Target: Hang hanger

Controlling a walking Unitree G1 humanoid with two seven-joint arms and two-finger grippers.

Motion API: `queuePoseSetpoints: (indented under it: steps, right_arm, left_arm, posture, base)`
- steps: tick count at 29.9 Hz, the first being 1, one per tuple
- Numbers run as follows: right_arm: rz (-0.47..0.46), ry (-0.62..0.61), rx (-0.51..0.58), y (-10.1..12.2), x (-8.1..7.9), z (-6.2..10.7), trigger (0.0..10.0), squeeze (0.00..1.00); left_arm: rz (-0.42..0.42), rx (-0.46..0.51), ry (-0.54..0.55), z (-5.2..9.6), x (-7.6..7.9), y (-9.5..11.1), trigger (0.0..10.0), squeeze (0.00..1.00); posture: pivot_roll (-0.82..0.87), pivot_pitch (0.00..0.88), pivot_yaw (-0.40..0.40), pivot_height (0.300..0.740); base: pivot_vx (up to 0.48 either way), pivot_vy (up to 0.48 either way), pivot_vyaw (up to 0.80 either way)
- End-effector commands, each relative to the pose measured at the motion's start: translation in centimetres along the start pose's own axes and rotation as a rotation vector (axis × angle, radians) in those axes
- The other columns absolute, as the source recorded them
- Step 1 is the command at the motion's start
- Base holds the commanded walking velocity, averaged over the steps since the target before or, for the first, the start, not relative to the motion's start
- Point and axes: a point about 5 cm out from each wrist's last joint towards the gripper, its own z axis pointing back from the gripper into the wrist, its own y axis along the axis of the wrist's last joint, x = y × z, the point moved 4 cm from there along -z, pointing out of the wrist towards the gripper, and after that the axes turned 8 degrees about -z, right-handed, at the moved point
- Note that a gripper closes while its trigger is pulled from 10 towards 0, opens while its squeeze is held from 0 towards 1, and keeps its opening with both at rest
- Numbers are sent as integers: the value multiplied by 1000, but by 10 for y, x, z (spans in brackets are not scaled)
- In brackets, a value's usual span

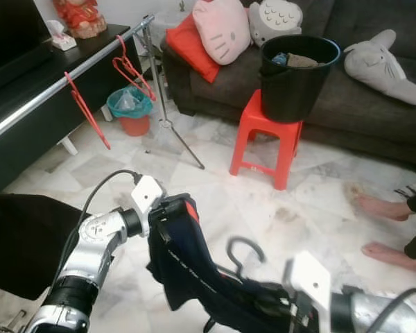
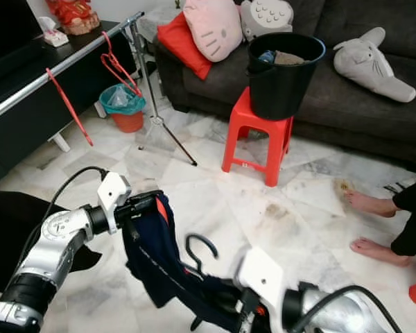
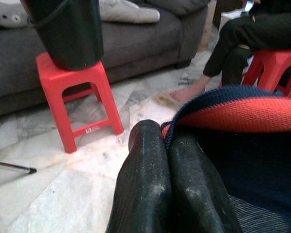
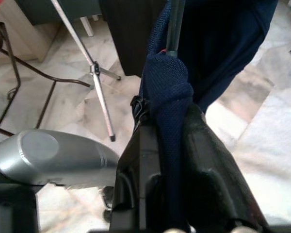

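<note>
Head views: the dark hanger carrying the navy garment with red trim is not yet on the silver rail, far ahead (two red hangers already there). Left wrist: my left fingers pinch its collar. Right wrist: right fingers clamp fabric.

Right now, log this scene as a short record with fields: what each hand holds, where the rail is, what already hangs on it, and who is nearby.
left hand: shut on the collar of the navy garment
right hand: shut on the navy garment, by the dark hanger whose hook sticks up
rail: metal, ahead to the robot's left, on a tripod stand
on rail: two red hangers
black bucket: on the red stool, before the sofa
person: bare feet on the floor, to the right
</note>
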Motion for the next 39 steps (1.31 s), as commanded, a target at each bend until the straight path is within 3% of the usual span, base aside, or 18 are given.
queuePoseSetpoints:
  steps: [1,5,8,11,18,22,25,29,31,32,33,34,39]
  right_arm:
    - [102,1,132,33,-3,-12,10000,0]
    - [132,-27,186,47,1,-22,10000,0]
    - [125,23,222,59,-9,-30,10000,0]
    - [125,105,210,59,-24,-35,10000,0]
    - [117,141,159,50,-36,-48,10000,0]
    - [133,183,183,57,-48,-57,10000,0]
    - [144,165,172,55,-45,-60,10000,0]
    - [141,49,140,48,-21,-57,10000,0]
    - [138,40,132,46,-17,-55,10000,0]
    - [125,14,130,44,-11,-54,10000,443]
    - [125,14,130,44,-11,-54,10000,443]
    - [118,3,127,43,-8,-53,10000,1000]
    - [132,-15,119,42,-5,-51,10000,1000]
  left_arm:
    - [24,-18,-51,-3,11,-4,10000,0]
    - [39,-27,-79,-4,16,-6,10000,0]
    - [50,-36,-100,-4,19,-8,10000,0]
    - [48,-38,-92,-3,19,-8,10000,0]
    - [51,-36,-84,-4,20,-8,10000,0]
    - [59,-28,-86,-5,22,-8,10000,0]
    - [61,-23,-91,-6,24,-7,10000,0]
    - [67,-24,-99,-6,25,-7,10000,0]
    - [68,-24,-102,-5,26,-7,10000,0]
    - [72,-20,-111,-6,28,-6,10000,0]
    - [72,-20,-111,-6,28,-6,10000,0]
    - [74,-18,-116,-6,29,-6,10000,0]
    - [79,-19,-121,-6,31,-6,10000,0]
  posture:
    - [-72,81,76,740]
    - [-69,81,75,740]
    - [-72,80,76,740]
    - [-70,82,74,740]
    - [-74,79,72,740]
    - [-74,75,72,740]
    - [-69,75,72,740]
    - [-72,77,71,740]
    - [-72,77,71,740]
    - [-73,76,71,740]
    - [-73,76,71,740]
    - [-73,77,71,740]
    - [-73,76,72,740]
  base:
    - [0,0,0]
    - [0,0,0]
    - [0,0,0]
    - [0,0,0]
    - [0,0,0]
    - [0,0,0]
    - [0,0,0]
    - [0,0,0]
    - [0,0,0]
    - [0,0,0]
    - [0,0,0]
    - [0,0,0]
    - [0,0,0]
